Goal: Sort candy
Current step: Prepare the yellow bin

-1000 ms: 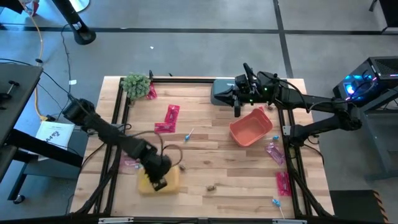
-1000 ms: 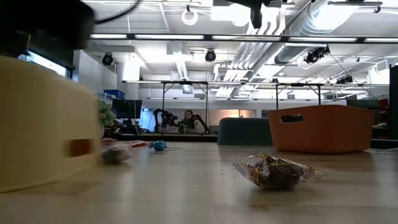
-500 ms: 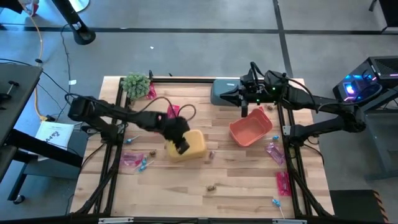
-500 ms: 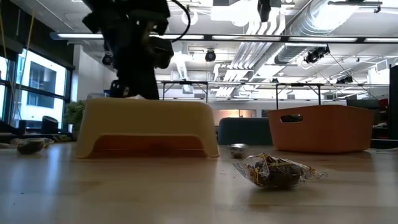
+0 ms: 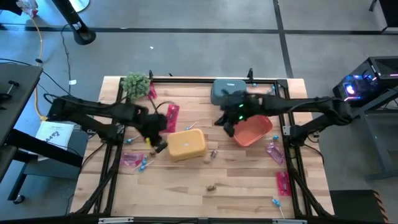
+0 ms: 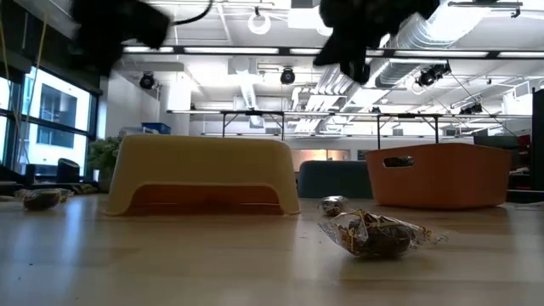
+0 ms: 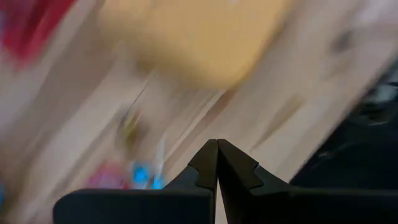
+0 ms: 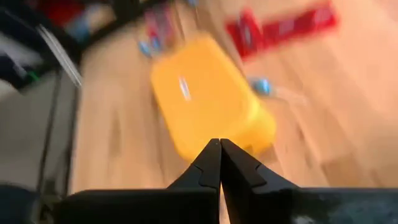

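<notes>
The candy lies scattered on the wooden table: pink-red packets (image 5: 172, 115) (image 5: 283, 183), blue-headed lollipops (image 5: 143, 165) (image 5: 275, 202) and small brown pieces (image 5: 213, 186) (image 6: 374, 234). A yellow bin (image 5: 186, 143) (image 8: 205, 106) rests upside down on its rim mid-table. My left gripper (image 5: 160, 144) (image 7: 217, 149) is shut, just left of the yellow bin and apart from it. My right gripper (image 5: 222, 124) (image 8: 219, 146) is shut and hovers between the yellow bin and the orange bin (image 5: 252, 129).
A grey-blue bin (image 5: 227, 90) sits at the far edge behind the orange bin. A fuzzy green ball (image 5: 135, 83) stands at the far left corner. A black frame rail (image 5: 118, 118) runs along the table's sides. Bare wood lies near the front middle.
My left gripper swept the yellow bin from the near left corner to mid-table, then drew back to the left, away from it. The bin now rests upside down where it stopped. My right gripper moved from the grey-blue bin toward the near side.
</notes>
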`<action>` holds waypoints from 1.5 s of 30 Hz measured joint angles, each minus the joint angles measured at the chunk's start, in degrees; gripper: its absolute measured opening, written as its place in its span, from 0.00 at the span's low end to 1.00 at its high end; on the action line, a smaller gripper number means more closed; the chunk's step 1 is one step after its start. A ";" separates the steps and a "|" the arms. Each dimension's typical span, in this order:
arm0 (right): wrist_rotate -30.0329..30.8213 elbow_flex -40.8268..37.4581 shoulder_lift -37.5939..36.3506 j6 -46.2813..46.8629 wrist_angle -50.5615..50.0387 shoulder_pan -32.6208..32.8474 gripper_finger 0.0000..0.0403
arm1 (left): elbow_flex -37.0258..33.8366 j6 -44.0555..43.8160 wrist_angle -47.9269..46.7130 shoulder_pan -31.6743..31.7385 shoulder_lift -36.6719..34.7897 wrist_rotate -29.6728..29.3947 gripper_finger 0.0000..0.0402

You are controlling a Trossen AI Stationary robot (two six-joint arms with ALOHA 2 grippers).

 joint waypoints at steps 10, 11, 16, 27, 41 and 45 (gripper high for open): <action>-0.11 0.00 16.89 -0.24 0.11 1.06 0.00 | -19.22 -19.47 18.34 -9.25 -0.71 -0.01 0.00; -0.20 0.00 17.98 -0.15 0.12 1.06 0.00 | -20.67 -20.67 21.20 -9.41 -0.23 -0.08 0.00; -0.24 0.00 21.63 -0.29 2.11 1.06 0.00 | -23.90 -23.60 27.60 -9.31 2.50 -6.00 0.00; -0.60 0.02 23.57 4.31 12.53 1.06 0.00 | -23.67 -16.24 34.88 -4.76 11.96 -10.34 0.00; -6.08 2.87 18.82 4.07 10.73 0.86 0.00 | -22.79 -6.89 32.69 0.36 11.37 -20.98 0.00; -6.54 5.10 15.26 2.41 8.12 0.99 0.00 | -22.50 -6.80 34.49 1.57 11.02 -23.68 0.00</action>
